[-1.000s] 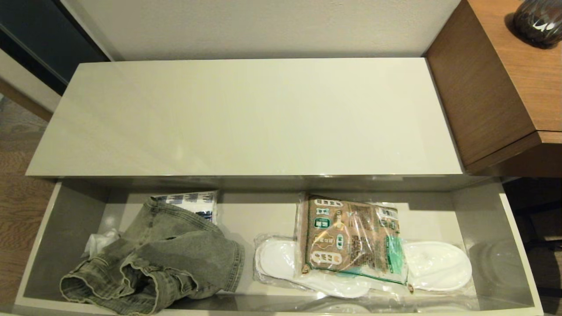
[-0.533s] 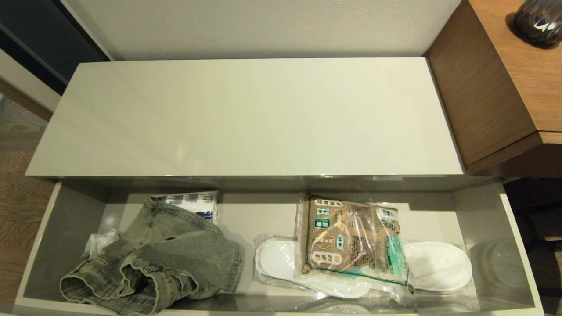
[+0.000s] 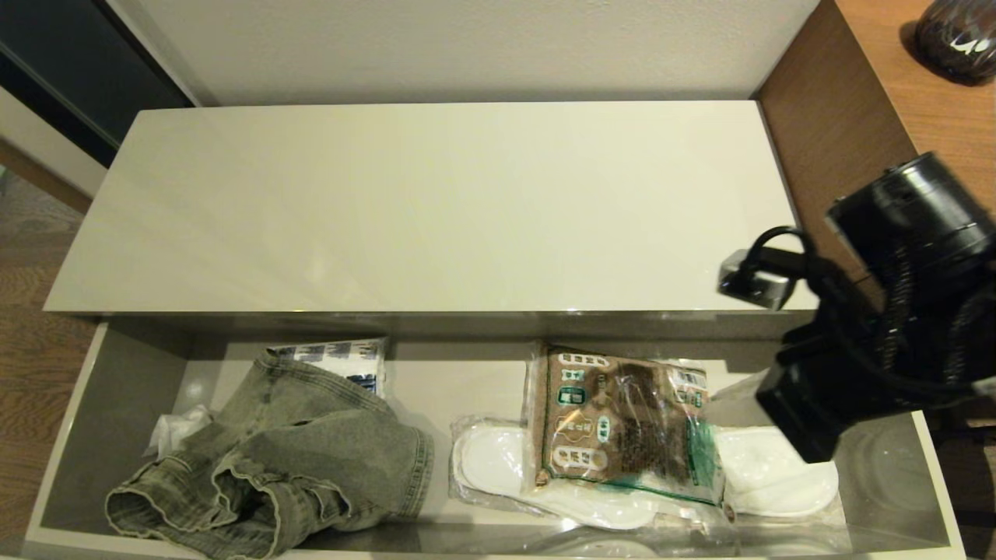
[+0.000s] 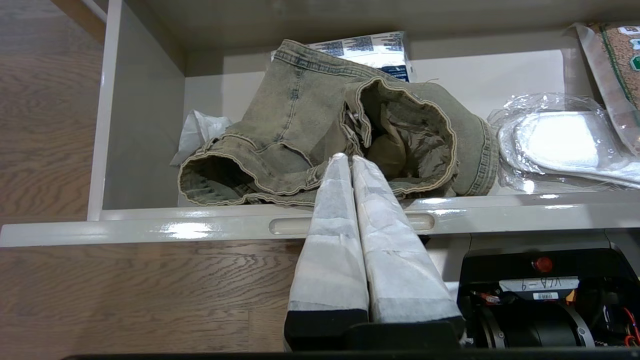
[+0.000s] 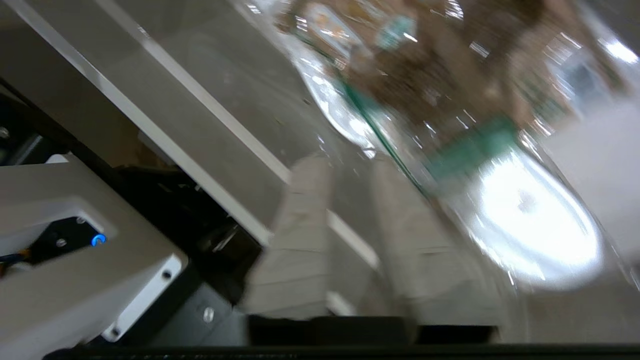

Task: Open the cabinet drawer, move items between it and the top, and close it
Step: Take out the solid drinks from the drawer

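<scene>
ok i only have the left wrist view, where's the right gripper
observer: the right gripper is over the right end of the cabinet drawer, beside the granule bag.
operator: open or shut
observer: open, there's a gap between its fingers and nothing in it.
operator: my left gripper is shut near the denim garment, is anything on the top yet
observer: no, neither item is on the top. Both are in the drawer, and the bag lies across the wrapped slippers.
</scene>
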Robot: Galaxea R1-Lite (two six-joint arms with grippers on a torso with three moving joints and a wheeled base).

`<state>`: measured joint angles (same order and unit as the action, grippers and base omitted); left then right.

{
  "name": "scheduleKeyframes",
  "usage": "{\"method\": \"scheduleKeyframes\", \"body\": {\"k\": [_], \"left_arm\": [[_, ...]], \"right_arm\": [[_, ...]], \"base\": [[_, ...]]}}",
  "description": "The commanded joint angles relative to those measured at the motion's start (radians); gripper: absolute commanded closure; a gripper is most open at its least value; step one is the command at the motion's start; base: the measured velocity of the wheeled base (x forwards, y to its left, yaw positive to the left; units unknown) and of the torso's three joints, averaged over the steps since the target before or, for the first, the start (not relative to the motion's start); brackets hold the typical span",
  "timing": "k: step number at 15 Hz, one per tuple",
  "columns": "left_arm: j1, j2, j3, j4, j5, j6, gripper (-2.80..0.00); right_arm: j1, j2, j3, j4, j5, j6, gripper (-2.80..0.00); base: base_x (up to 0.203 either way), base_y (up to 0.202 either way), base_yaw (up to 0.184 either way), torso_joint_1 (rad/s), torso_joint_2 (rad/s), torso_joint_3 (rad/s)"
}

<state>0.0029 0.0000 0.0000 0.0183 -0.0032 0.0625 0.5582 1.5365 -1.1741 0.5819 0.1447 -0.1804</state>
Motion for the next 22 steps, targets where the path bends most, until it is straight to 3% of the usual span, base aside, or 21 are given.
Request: {"method": "scheduleKeyframes", "body": {"k": [1,5,8,11,19,22], "left_arm": [[0.000,0.002,0.000,0.000,0.000,0.000,0.00],[0.000,0.002,0.000,0.000,0.000,0.000,0.00],[0.001,0.002,0.000,0.000,0.000,0.000,0.00],[0.000,0.002,0.000,0.000,0.000,0.000,0.00],[0.000,0.002,0.000,0.000,0.000,0.000,0.00],[0.000,0.002,0.000,0.000,0.000,0.000,0.00]], "right_arm": [[0.099,0.123,0.100,-0.200,-0.009,0.004,-2.80],[0.169,0.149,0.185,-0.355,-0.039,0.121,-2.80],[0.187,0.147,0.235,-0.409,-0.198,0.112,-2.80],[0.220,0.207,0.300,-0.609,-0.359,0.105,-2.80],[0.336,0.342,0.421,-1.042,-0.599,0.103,-2.80],[0.353,0.375,0.427,-1.074,-0.605,0.111,-2.80]], "base": [[0.000,0.000,0.000,0.000,0.00,0.000],[0.000,0.000,0.000,0.000,0.00,0.000],[0.000,0.000,0.000,0.000,0.00,0.000],[0.000,0.000,0.000,0.000,0.00,0.000],[0.000,0.000,0.000,0.000,0.00,0.000],[0.000,0.000,0.000,0.000,0.00,0.000]]}}
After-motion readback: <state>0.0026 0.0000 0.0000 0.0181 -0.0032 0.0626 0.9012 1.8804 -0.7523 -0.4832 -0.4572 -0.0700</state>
